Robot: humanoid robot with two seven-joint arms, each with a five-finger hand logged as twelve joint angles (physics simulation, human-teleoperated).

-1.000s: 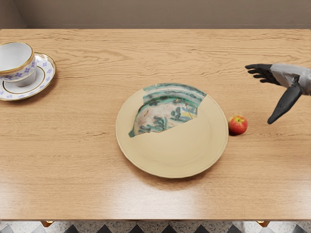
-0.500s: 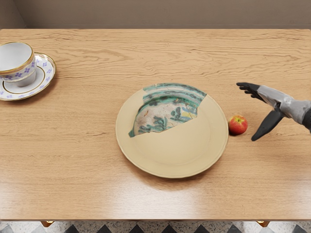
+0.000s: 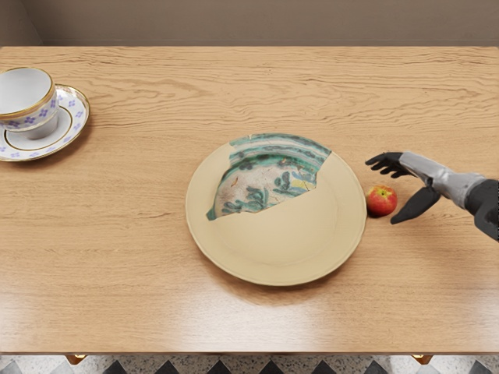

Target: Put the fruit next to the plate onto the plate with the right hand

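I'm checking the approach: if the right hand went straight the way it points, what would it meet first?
Probably the apple, just ahead of the open right hand; the plate lies beyond it. The hand's height is unclear, so it might pass over.

Apple (image 3: 381, 200) sits on the table (image 3: 234, 86) just left of my right hand (image 3: 417, 181). Plate (image 3: 312, 241) is just beyond the apple, further left. Cup (image 3: 23, 93) on saucer (image 3: 66, 125) far left of my hand, toward the back.
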